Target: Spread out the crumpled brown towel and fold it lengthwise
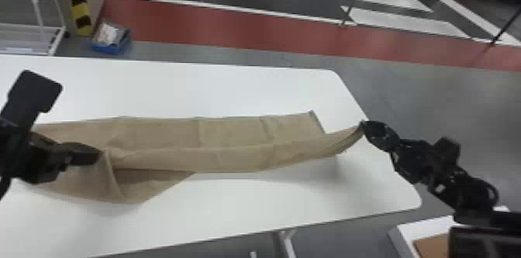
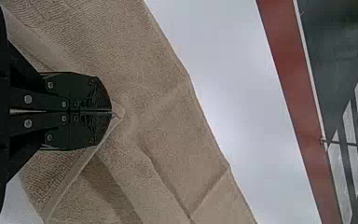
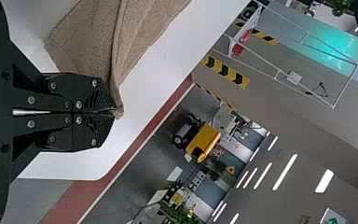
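Brown towel (image 1: 232,133) stretched in a long, creased strip across the white table (image 1: 217,214), partly doubled over. The left gripper (image 1: 99,155) had its fingers closed on a peaked fold; the right gripper (image 1: 363,124) pinched a gathered tip at the other end, raised off the tabletop.

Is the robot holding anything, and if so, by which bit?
Yes, the brown towel: the right tool pinches the raised tip of its right end, the left tool a raised point towards its left end.
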